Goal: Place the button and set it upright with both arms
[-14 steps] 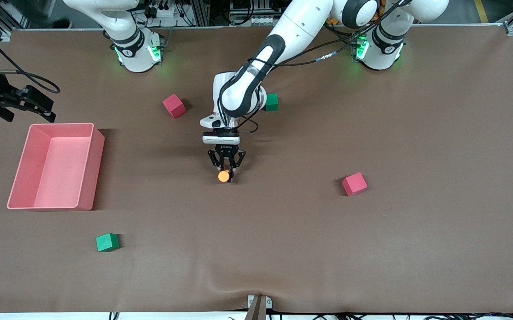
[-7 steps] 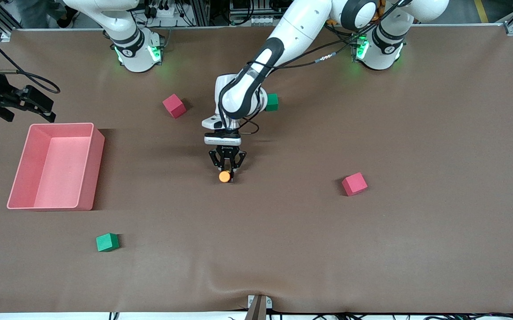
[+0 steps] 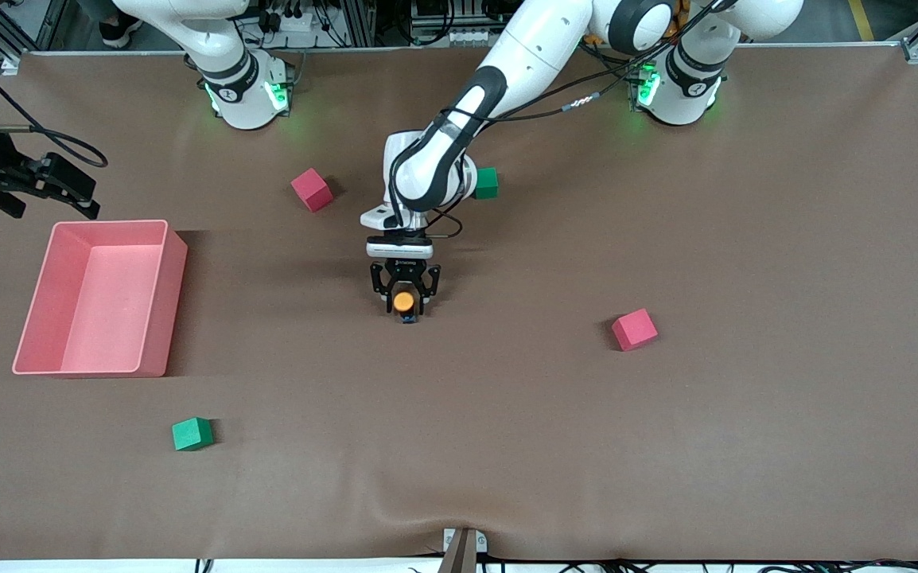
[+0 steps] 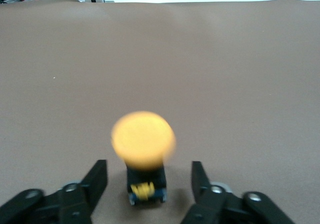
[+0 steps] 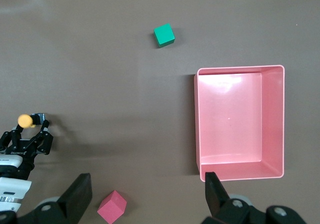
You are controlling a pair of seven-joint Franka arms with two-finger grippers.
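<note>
The button (image 3: 404,302) stands on the table near the middle, orange cap on top of its black-and-blue body (image 4: 146,185). My left gripper (image 3: 405,305) is low around it and open, one finger (image 4: 98,176) on each side with a gap to the body, touching nothing. The cap (image 4: 143,139) looks blurred in the left wrist view. In the right wrist view the button (image 5: 24,119) shows small at the picture's edge. My right gripper (image 5: 146,179) waits open and holding nothing, high beside the pink bin at the right arm's end (image 3: 81,199).
A pink bin (image 3: 158,302) sits at the right arm's end. One red cube (image 3: 312,189) and a green cube (image 3: 487,182) lie nearer the bases. Another red cube (image 3: 634,329) lies toward the left arm's end, and a second green cube (image 3: 192,434) nearer the camera.
My left gripper has opened and let go of the button, which now stands between its spread fingers. The right arm has not moved.
</note>
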